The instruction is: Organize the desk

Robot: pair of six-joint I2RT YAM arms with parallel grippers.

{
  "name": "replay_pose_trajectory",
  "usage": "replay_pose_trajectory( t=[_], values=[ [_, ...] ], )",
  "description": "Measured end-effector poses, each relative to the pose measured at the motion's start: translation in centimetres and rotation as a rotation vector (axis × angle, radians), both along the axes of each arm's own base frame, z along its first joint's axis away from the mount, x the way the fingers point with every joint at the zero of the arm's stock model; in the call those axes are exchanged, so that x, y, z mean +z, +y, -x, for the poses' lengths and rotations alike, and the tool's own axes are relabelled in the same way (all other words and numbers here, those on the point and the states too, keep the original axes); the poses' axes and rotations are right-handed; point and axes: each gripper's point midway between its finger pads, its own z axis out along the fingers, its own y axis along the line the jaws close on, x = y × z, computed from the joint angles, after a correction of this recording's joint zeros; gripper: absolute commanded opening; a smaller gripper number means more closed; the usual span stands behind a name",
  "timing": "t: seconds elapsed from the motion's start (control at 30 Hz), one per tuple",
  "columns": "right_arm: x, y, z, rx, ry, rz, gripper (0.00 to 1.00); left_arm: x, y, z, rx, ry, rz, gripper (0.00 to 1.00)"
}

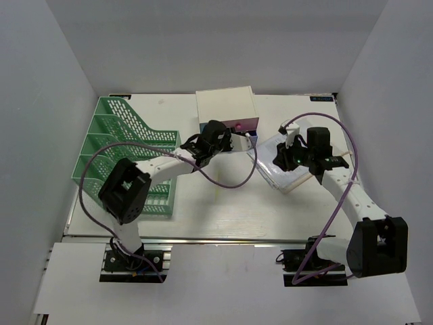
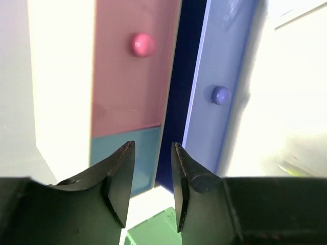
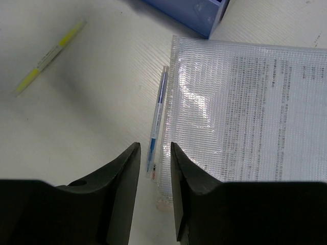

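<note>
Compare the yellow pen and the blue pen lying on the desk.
The yellow pen lies alone on bare desk; the blue pen lies beside the edge of the mesh document pouch. The yellow pen is angled diagonally in the right wrist view; the blue pen runs nearly straight up it. Both lie flat, unheld.

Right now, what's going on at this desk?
The desk is being tidied by a two-armed robot. The left pincer hovers open and empty before the small drawer box, facing its pink drawer and blue drawer. The right pincer, also open, hangs over a pen lying beside a mesh document pouch. Nothing is held.
</note>
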Motion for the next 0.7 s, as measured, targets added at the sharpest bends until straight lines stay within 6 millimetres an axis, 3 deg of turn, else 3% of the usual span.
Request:
replay_pose_trajectory(
  t=[0.23, 0.4, 0.53, 0.7],
  values=[
    [-1.4, 0.6, 1.2, 0.082, 0.016, -0.004, 0.42, 6.5, 0.5, 4.9, -0.066, 0.036, 0.211, 0.59],
    [-2.1, 1.4, 2.9, 0.169, 0.026, -0.027, 0.49, 10.0, 1.0, 10.8, -0.145, 0.144, 0.456, 0.66],
    [-1.4, 1.7, 3.7, 0.208, 0.005, -0.040, 0.58, 10.5, 2.7, 15.5, -0.134, 0.265, 0.638, 0.84],
    [-2.3, 1.0, 4.2, 0.213, 0.053, 0.011, 0.61, 8.3, 4.3, 18.3, -0.058, 0.397, 0.730, 0.95]
  ],
)
